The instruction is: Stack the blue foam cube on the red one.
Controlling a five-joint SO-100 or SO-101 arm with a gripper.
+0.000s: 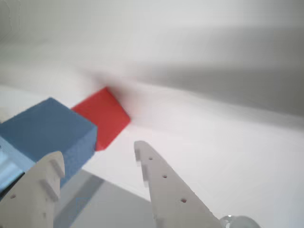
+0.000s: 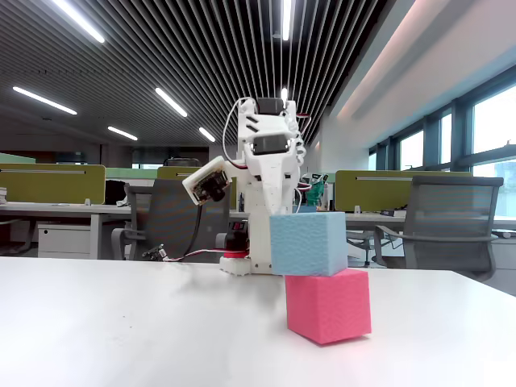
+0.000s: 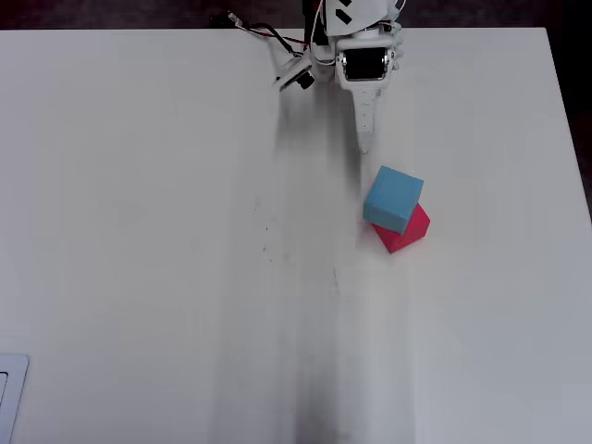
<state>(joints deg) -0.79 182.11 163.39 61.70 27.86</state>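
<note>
I see the blue cube (image 2: pixel 308 243) sitting offset on the red cube (image 2: pixel 329 305); only my wrist view shows the gripper (image 1: pixel 97 153) spread, empty.

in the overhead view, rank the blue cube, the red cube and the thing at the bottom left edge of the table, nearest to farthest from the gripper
1. Blue cube, just below and right of the gripper.
2. Red cube, under the blue one, showing at its lower right.
3. Flat white object, at the table's bottom left edge, far across.
</note>
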